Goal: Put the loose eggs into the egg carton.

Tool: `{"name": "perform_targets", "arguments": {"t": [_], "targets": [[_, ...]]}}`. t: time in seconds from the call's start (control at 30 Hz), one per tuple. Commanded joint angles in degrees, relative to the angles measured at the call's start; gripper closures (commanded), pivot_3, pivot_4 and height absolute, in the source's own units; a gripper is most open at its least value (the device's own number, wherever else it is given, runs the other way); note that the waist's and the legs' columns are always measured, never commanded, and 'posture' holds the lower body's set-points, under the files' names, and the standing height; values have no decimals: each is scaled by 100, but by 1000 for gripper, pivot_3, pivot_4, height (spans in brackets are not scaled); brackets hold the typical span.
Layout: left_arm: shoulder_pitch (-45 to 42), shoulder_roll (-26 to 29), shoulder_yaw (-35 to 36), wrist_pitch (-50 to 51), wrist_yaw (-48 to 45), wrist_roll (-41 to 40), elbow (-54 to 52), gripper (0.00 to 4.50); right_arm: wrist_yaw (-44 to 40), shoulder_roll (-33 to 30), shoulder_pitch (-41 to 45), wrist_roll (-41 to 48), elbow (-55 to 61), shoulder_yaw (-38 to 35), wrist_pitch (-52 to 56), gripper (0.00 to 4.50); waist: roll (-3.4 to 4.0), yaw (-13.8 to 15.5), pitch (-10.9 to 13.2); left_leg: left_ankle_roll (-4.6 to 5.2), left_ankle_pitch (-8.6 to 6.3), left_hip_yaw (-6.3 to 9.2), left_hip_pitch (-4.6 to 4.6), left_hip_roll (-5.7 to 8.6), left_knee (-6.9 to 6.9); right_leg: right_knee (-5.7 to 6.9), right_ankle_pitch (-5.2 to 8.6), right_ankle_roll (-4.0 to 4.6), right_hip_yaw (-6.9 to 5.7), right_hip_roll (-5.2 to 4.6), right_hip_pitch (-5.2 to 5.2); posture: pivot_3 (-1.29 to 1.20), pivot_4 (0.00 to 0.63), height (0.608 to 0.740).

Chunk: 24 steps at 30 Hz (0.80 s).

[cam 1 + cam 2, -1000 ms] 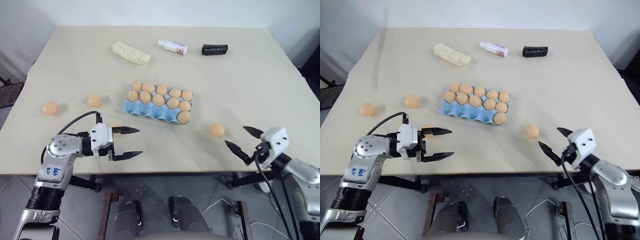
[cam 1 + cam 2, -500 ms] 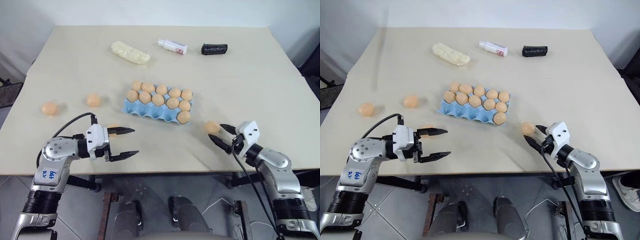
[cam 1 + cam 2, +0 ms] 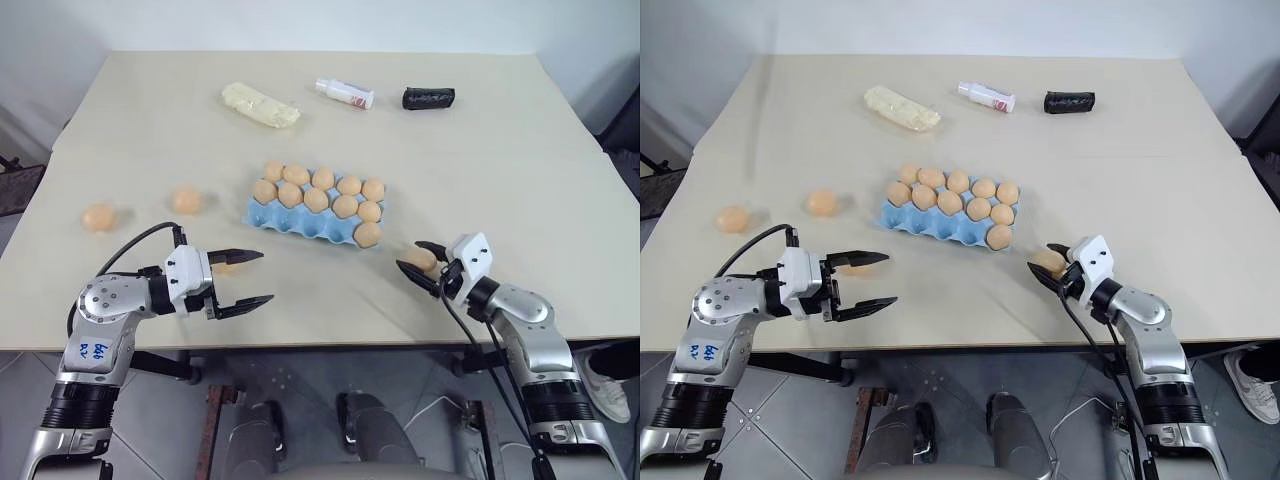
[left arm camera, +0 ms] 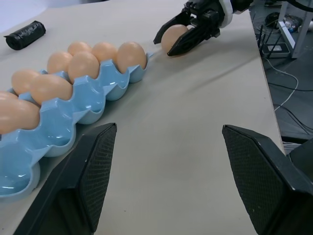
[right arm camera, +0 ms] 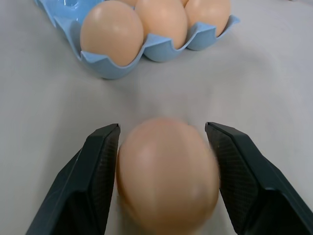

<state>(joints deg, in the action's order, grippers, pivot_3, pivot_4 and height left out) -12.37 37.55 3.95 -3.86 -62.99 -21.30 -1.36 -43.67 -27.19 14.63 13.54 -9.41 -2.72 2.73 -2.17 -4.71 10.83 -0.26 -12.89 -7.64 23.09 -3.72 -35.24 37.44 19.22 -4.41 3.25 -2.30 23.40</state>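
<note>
The light blue egg carton lies mid-table with several tan eggs in its back and middle rows and one at the right end of the front row. My right gripper is shut on a loose egg just right of the carton, its fingers pressing both sides of the egg. My left gripper stands open near the front edge, holding nothing. Another loose egg is partly hidden behind its upper finger. Two more loose eggs lie at the left.
A pale yellow bundle, a white bottle and a black pouch lie along the far side. The table's front edge runs just below both grippers.
My right gripper moved left and forward from the table's edge to the loose egg, and its fingers closed around it. The left gripper has barely moved.
</note>
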Motion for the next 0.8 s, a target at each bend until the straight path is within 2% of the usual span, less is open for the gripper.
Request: {"name": "perform_targets", "arguments": {"t": [0.03,0.07,0.17,0.43,0.6,0.8], "targets": [[88,94,187,-97,54,-9,-78,829,-77,-92,14,40,48,-92,-97,1606,0,-3,0,0,0,0,0,0,0,0,0,0,0,0,0,0,150,740],[101,98,194,-99,60,-13,-80,829,-98,-88,10,74,82,-111,-90,1981,0,-4,0,0,0,-1,0,0,0,0,0,0,1,0,0,0,150,740],[152,106,245,-88,95,-30,-83,829,-212,-59,70,212,383,-80,33,2688,0,-5,0,0,0,-1,0,0,0,0,0,0,0,0,0,0,150,740],[415,84,644,48,451,-102,40,829,16,486,967,246,1362,646,1067,2721,1,-47,0,-9,3,1,-2,-7,0,17,-1,4,1,4,8,0,150,740],[643,31,753,120,694,-80,-86,829,385,1033,1786,-256,704,1140,1099,2721,0,-23,0,-13,1,5,4,-5,0,13,1,9,-6,-1,13,0,150,740],[921,35,836,191,902,-113,-419,829,354,1220,2157,-547,-379,1244,502,2721,-2,2,-1,-1,-8,5,17,3,2,-6,0,9,-16,-16,11,0,150,740]]}}
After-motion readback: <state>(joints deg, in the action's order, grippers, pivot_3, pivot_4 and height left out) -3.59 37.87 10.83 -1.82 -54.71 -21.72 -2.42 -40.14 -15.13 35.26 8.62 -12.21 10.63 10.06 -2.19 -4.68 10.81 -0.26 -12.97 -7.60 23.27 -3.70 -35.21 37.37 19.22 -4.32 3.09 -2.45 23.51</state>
